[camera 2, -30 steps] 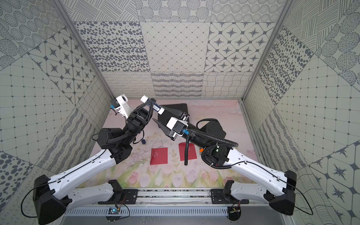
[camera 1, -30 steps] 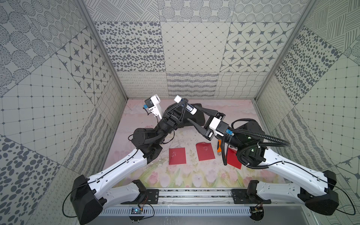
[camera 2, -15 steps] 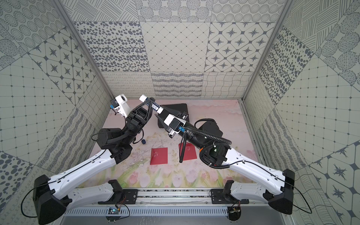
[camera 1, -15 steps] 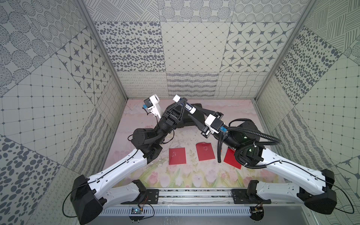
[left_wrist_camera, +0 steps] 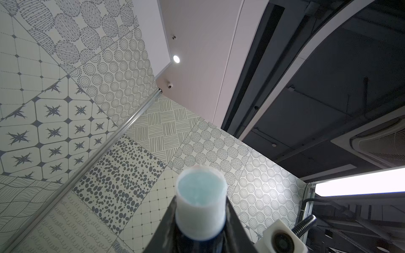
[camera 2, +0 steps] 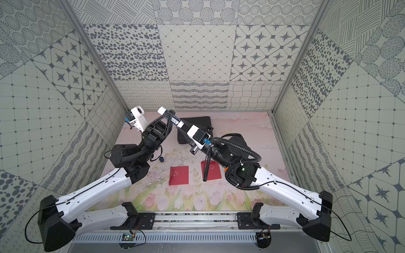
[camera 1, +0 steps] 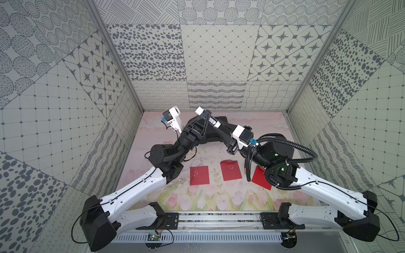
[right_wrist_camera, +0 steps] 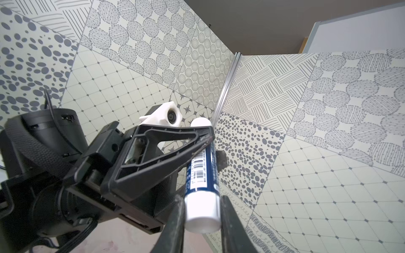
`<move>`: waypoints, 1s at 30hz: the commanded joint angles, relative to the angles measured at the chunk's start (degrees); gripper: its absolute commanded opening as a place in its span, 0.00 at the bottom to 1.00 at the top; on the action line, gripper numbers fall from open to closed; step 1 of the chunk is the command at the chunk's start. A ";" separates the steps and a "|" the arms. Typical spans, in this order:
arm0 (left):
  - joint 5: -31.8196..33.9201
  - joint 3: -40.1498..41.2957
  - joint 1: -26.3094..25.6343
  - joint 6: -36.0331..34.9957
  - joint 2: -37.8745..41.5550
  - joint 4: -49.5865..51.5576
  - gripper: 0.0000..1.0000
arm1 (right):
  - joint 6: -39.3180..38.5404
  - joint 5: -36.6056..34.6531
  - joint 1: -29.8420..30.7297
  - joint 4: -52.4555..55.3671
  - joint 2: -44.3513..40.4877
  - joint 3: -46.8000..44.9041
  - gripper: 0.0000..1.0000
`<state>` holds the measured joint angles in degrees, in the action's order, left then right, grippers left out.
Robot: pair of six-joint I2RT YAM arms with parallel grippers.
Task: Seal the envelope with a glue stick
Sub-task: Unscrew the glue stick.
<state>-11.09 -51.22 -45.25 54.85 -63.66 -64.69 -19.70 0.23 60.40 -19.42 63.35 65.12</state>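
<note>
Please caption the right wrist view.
Left gripper holds the glue stick by its blue body; right gripper jaws clamp its white end.

Bright, even light, soft shadows, bent wide-angle edges; the glue stick looks blurred in the left wrist view.

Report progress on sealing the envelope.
Done: the glue stick is held in the air and uncapped, with blue glue showing at its tip. In hand: the left pincer grips its body and the right pincer is shut on its white base. Left: three red envelopes lie on the table, apart from the stick. Gluing and closing remain.
</note>
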 commanded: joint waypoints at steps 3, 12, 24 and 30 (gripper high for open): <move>-14.21 -4.79 0.67 -5.07 -1.40 -11.07 0.00 | 29.75 11.79 0.65 2.22 -7.80 -2.06 0.16; -34.32 -15.67 0.82 -3.65 -5.34 -16.47 0.00 | 64.15 29.29 0.62 -4.87 -10.48 -3.28 0.13; -26.21 -10.04 0.79 -7.98 -2.92 -9.84 0.00 | 40.90 10.84 0.73 -4.36 -15.01 -8.78 0.49; -8.61 -2.38 0.83 -8.23 0.11 -2.49 0.00 | 17.30 8.49 0.74 -5.29 -11.48 -5.68 0.51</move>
<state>-35.97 -57.36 -44.66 48.99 -65.12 -69.63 12.88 11.20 60.80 -22.96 49.91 57.06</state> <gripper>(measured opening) 0.290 0.513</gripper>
